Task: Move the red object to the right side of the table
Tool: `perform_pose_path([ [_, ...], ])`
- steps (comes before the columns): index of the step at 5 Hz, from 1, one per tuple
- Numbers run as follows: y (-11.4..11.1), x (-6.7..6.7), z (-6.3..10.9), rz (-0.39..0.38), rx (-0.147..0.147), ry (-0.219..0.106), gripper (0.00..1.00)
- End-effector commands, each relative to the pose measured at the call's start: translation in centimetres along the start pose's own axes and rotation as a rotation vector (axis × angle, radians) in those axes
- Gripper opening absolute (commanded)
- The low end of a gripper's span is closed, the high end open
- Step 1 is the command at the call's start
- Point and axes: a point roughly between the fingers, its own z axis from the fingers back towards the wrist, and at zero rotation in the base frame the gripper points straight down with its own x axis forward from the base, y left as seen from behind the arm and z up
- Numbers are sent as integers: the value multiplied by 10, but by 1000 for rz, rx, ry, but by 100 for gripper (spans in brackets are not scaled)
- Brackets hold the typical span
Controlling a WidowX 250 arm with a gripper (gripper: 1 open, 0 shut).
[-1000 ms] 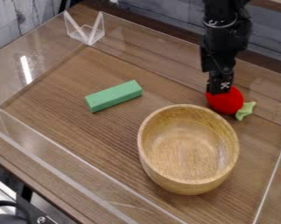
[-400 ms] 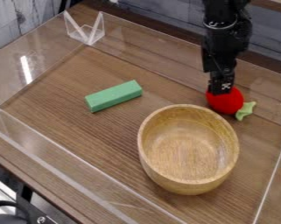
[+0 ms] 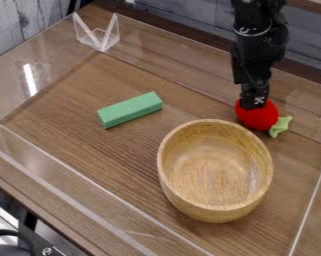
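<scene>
Red and round, lying on the table [image 3: 76, 160] just beyond the bowl [image 3: 215, 170]; right above, gripper [image 3: 254, 98] with fingers spread apart.

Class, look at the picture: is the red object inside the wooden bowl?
No, the red object lies on the tabletop, outside the wooden bowl.

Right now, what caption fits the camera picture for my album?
The jaws above the red toy fruit, beside a big wooden bowl.
</scene>
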Motion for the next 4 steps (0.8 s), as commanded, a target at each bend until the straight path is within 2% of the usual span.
perform_pose_path([
  [1,5,8,9,-4,29,-37,100],
  [3,9,5,32,17,57,-54,100],
  [4,14,2,55,36,92,-66,100],
])
